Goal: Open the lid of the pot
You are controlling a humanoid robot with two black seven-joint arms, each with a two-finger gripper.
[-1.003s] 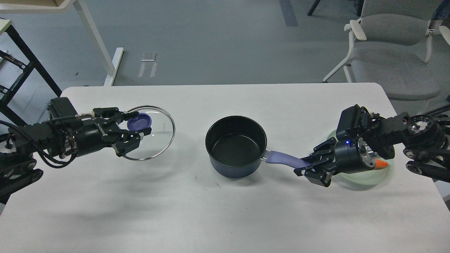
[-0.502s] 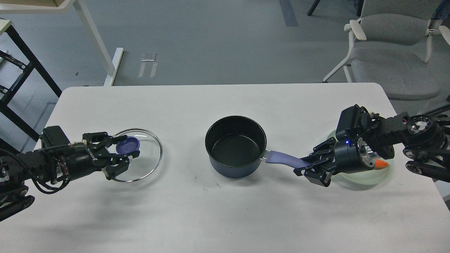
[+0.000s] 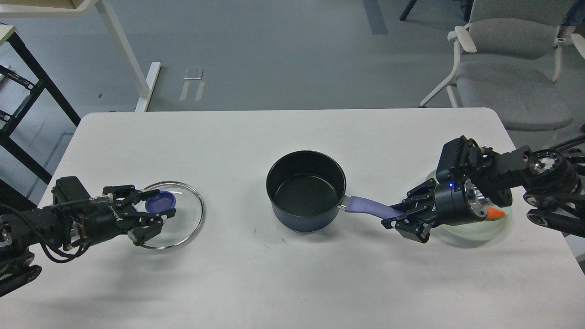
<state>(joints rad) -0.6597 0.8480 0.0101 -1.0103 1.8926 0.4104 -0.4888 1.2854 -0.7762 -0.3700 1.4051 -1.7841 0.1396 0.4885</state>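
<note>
Left of the open dark-blue saucepan, the left gripper clenched the round glass lid, not yet released; the right gripper clenched the saucepan's handle.

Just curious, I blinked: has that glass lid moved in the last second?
Yes. The glass lid, held by the left gripper, has shifted left and toward the near table edge, farther from the pot, which stayed put.

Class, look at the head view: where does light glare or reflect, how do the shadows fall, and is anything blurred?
Head view: soft overhead light; faint, diffuse shadows lie on the white table under both arms and beside the pot. The glass lid shows thin rim highlights, and the pot's dark inside carries a dull sheen. A blue indicator light glows on the right gripper. Focus is sharp throughout, no visible motion blur.
</note>
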